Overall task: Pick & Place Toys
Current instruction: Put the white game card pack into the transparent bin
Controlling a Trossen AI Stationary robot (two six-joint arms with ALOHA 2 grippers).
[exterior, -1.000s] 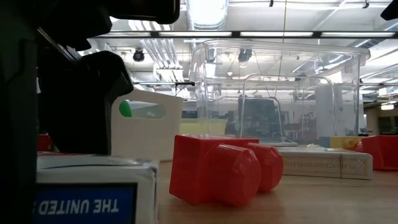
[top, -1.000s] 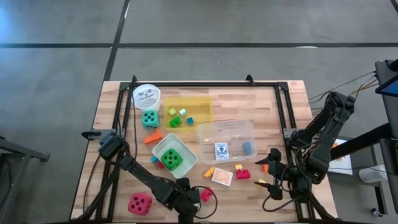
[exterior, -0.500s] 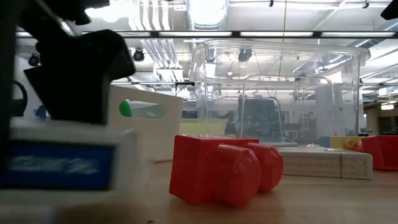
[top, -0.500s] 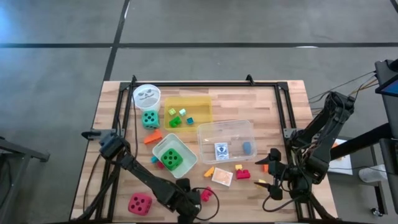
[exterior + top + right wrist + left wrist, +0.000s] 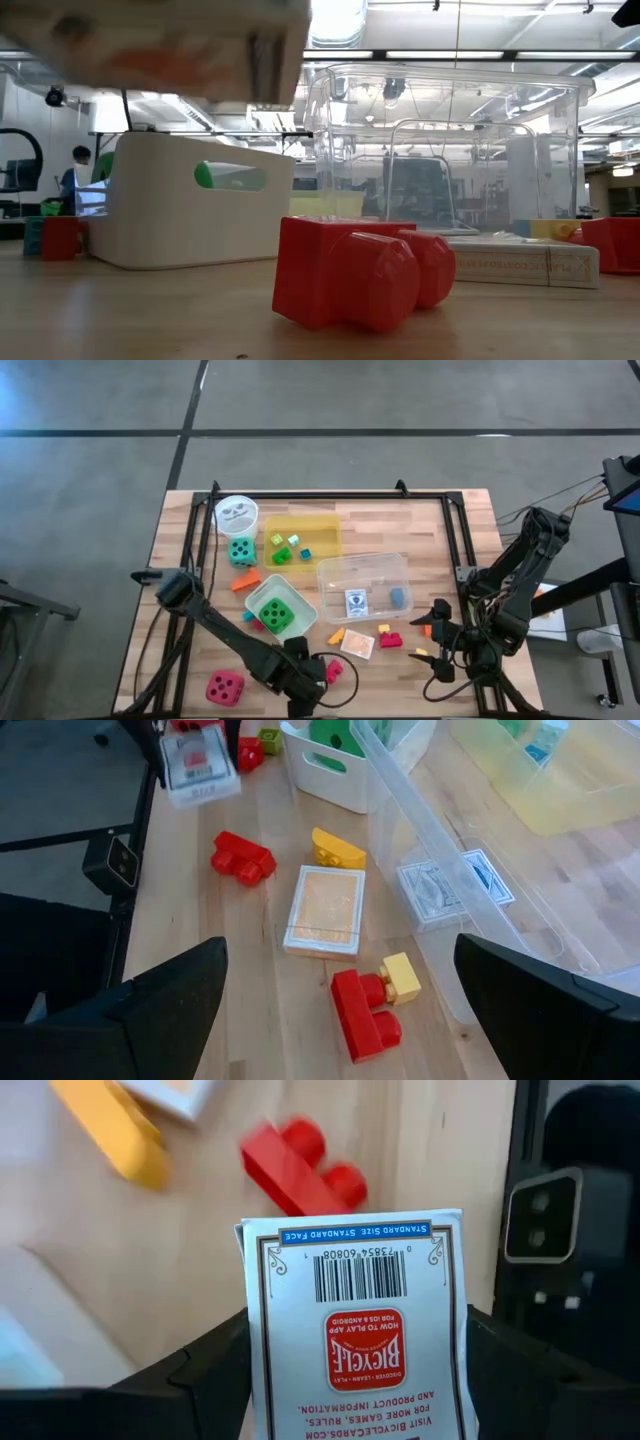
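Toys are partly sorted, I judge, taking the clear plastic box [image 5: 363, 585] as my landmark and working left to right. Far left of it and nearer the table's front edge, a red die [image 5: 225, 687] sits loose. My left gripper [image 5: 305, 680] hangs off the box's front-left corner, fingers clamped on a card pack [image 5: 362, 1342] held clear of the table, with a red block [image 5: 333, 670] just beside it. Left of the box, the white bin [image 5: 281, 610] holds a green die [image 5: 277, 616]; a teal die [image 5: 241, 550] and an orange block [image 5: 245, 580] lie loose behind it, beside the white cup [image 5: 235, 513]. Behind the box, the yellow tray [image 5: 301, 539] holds a few small blocks. Inside the box I see another card pack [image 5: 355, 602] and a blue piece [image 5: 398, 597]. In front of it a third card pack [image 5: 325, 909], a yellow block [image 5: 337, 847] and a red-and-yellow block [image 5: 372, 1007] still wait. My right gripper [image 5: 433, 642] waits off the box's front-right corner, fingers wide and empty. Roughly half remains.
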